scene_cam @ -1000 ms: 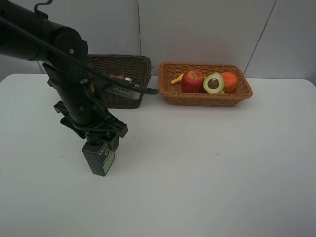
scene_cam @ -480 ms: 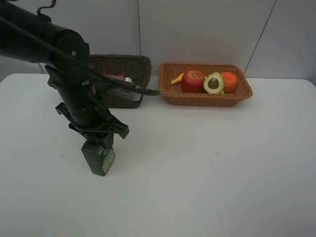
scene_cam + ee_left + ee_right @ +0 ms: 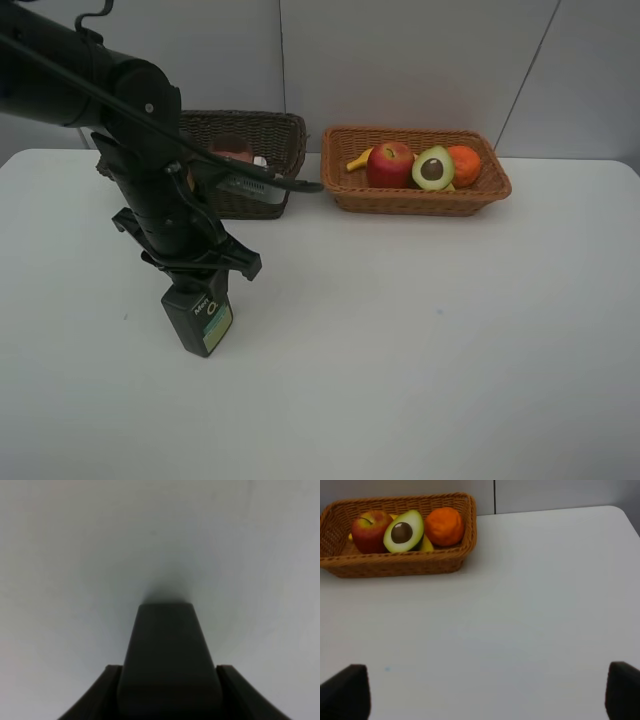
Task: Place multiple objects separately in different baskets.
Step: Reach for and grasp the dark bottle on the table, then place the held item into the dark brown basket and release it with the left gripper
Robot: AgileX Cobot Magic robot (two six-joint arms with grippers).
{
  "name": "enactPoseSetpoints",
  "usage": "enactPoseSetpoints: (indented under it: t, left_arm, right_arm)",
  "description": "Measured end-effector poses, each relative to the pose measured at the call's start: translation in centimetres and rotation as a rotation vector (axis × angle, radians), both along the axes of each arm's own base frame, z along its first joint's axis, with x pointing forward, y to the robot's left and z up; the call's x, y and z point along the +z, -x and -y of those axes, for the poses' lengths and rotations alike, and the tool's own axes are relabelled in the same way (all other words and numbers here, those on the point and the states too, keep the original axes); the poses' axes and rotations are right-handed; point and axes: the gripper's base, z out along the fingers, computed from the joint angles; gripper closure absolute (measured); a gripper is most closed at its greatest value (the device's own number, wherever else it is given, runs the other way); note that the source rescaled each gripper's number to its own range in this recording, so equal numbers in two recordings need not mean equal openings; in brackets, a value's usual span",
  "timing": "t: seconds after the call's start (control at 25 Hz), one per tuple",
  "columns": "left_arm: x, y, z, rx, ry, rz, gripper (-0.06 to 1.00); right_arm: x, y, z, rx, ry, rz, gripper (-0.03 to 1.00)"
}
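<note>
Pump bottle [image 3: 200,321] upright, slightly tilted, left gripper [image 3: 196,278] clamped on its top, right gripper [image 3: 480,692] jaws apart

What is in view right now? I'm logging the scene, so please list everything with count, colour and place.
table: 1, white, under everything
dark basket: 1, dark brown, rear left; contents mostly hidden
light basket: 1, orange-tan, rear centre-right
apple: 1, red, in light basket
avocado half: 1, green, in light basket
orange: 1, in light basket
banana: 1, yellow, in light basket
pump bottle: 1, dark green, front left on table
left hand: 1, black, gripping pump bottle
right hand: 1, black, open above table
</note>
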Motion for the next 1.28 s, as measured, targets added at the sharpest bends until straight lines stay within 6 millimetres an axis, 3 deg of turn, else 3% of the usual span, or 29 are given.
enactPoseSetpoints:
  t: [0.8, 1.28]
  left_arm:
    - [0.2, 0.4, 0.1, 0.016, -0.003, -0.059, 0.44]
    - [4.9, -2.2, 0.1, 0.045, 0.005, -0.101, 0.44]
  right_arm:
    - [0.0, 0.0, 0.0, 0.0, 0.0, 0.0, -0.03]
    - [0.0, 0.0, 0.0, 0.0, 0.0, 0.0, -0.03]
